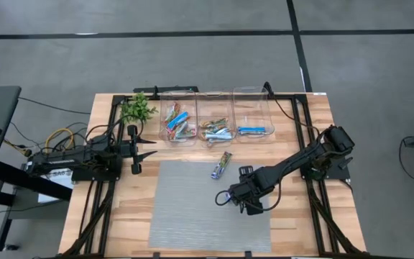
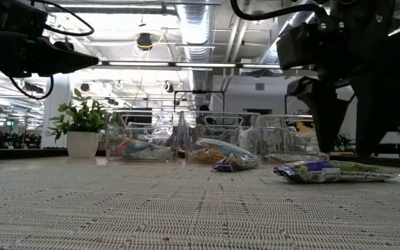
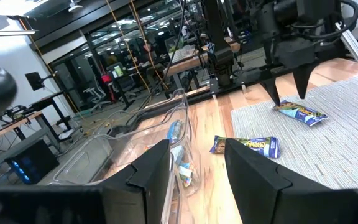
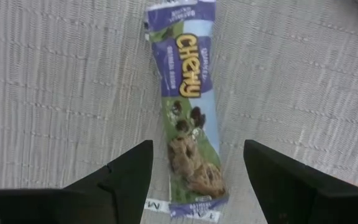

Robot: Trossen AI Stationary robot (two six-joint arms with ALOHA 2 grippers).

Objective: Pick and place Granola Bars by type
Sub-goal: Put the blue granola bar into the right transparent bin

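One granola bar (image 4: 185, 106), a purple, blue and green wrapper, lies flat on the grey mat. My right gripper (image 4: 197, 171) is open just above it, fingers pointing down, one on each side of the bar's end (image 2: 335, 171). In the high view the right gripper (image 1: 246, 191) hides this bar. A second bar (image 1: 222, 164) lies at the mat's far edge, also seen as bar (image 3: 244, 145). More bars lie in three clear bins (image 1: 215, 108). My left gripper (image 1: 148, 153) is open and hovers over the table's left side, next to the left bin.
The three bins stand in a row along the far edge: left bin (image 1: 178, 101), middle, right bin (image 1: 254, 97). A small green plant (image 1: 137, 108) in a white pot stands left of them. The grey mat (image 1: 192, 216) covers the table's middle and near part.
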